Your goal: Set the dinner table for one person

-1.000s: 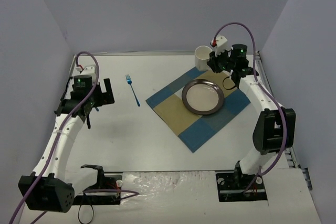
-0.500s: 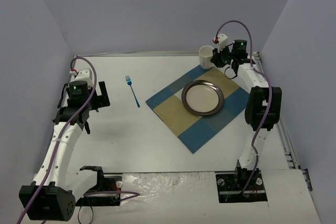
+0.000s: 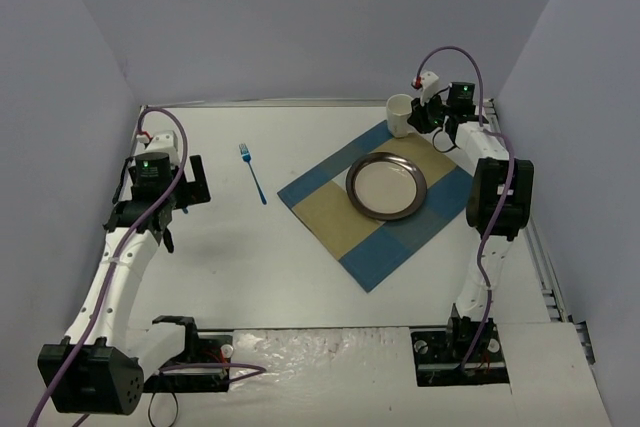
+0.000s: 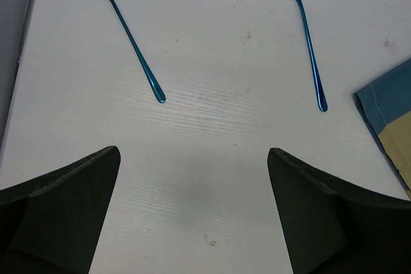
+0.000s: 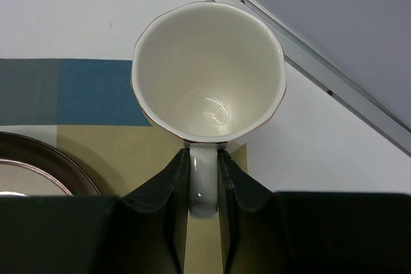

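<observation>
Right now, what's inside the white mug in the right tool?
Nothing visible inside the cream-white ceramic mug: bare glazed bottom, only a light glint. The right tool grips its handle. Whatever lies directly beneath the mug is covered by it.

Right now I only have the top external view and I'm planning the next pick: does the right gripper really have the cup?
Observer: Yes. The right wrist view shows the right gripper shut on the handle of the cup, which is empty.
Operator: I see only a fork as cutlery. Anything else?
Observer: The left wrist view shows a spoon lying left of the fork; only the tip of its handle shows in your view.
Operator: Is the left gripper free?
Observer: It is open, with nothing between its fingers.
</observation>
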